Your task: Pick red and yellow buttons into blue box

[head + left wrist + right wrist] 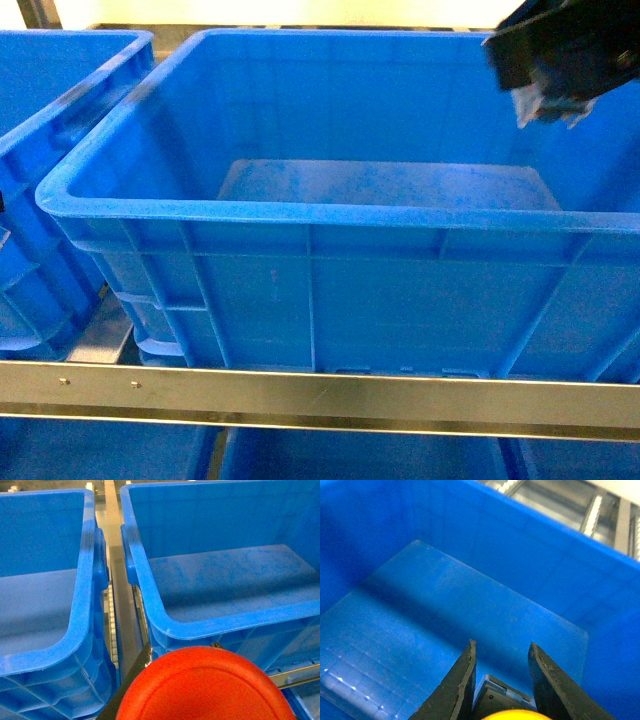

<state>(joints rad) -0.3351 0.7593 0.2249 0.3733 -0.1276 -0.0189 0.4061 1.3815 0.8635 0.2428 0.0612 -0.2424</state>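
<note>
The blue box (300,212) fills the head view, its scuffed floor bare. My right gripper (548,108) hangs over the box's far right corner. In the right wrist view that gripper (502,645) is shut on the yellow button (517,715), whose black-and-clear base sits between the two dark fingers above the box floor (445,615). In the left wrist view the red button (205,690) shows as a big red cap at the bottom. My left gripper (181,649) is shut on it, just outside the box's near rim (210,627). The left gripper is out of the head view.
A second blue crate (60,110) stands to the left, also in the left wrist view (82,590). A metal roller track (117,595) runs between the two crates. A steel shelf rail (320,392) crosses in front, with more blue bins below it.
</note>
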